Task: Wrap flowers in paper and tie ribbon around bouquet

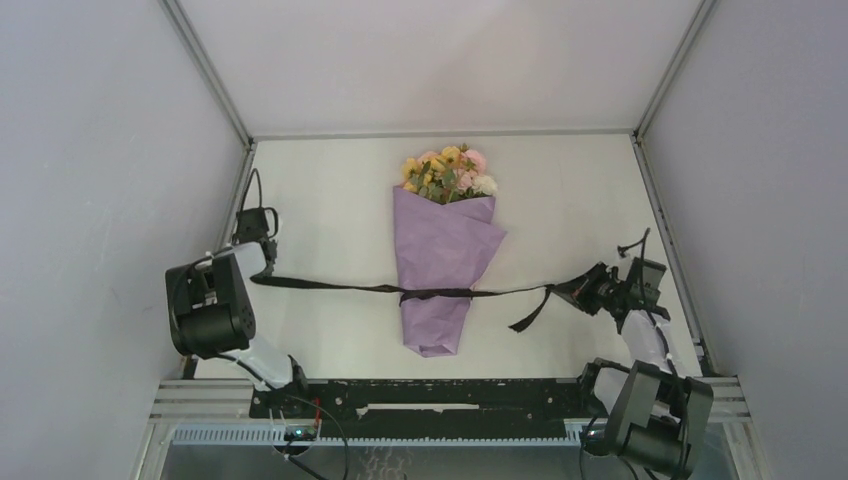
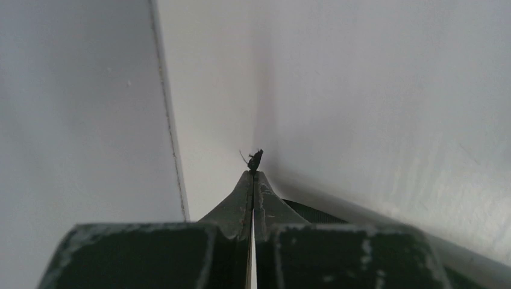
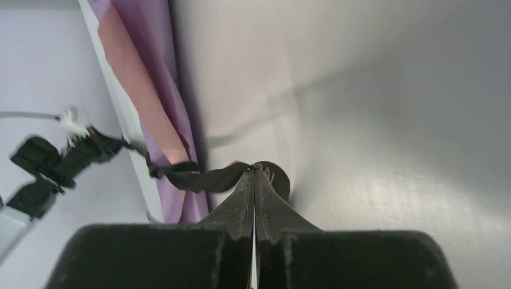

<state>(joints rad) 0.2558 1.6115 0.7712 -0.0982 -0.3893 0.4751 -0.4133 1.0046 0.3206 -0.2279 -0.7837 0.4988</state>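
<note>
**Operator:** Top view: status and hazards?

**Technician:** The bouquet (image 1: 445,265), pink-yellow flowers (image 1: 450,173) in a lilac-purple paper (image 1: 447,240) cone, lies in the middle of the tabletop (image 1: 570,190) with its blooms pointing away from the arms. The long narrow black fabric ribbon (image 1: 330,286) girdles the cone's narrow lower part and runs out to both sides. The left claw (image 1: 262,265) and the right claw (image 1: 572,291) are each clenched on the ribbon. Hazard: the cone tapers, so an uneven pull could slide the loop toward the tip or drag the bouquet sideways. Room: the left claw is near the left wall (image 1: 120,150) and the right claw is near the right wall (image 1: 760,150), so little outward travel is available. Open tabletop lies on both sides of the bouquet and between the cone and the arm bases.

**Operator:** Left wrist view?

**Technician:** The left claw (image 2: 253,176) has its jaws pressed together, and only a short frayed stub of ribbon (image 2: 255,159) protrudes. Hazard: added tension could pull it free.

**Operator:** Right wrist view?

**Technician:** The right claw (image 3: 254,173) is clamped on the ribbon (image 3: 205,177), which leads to the paper (image 3: 181,90). Hazard: over-pulling could crush the cone.
</note>
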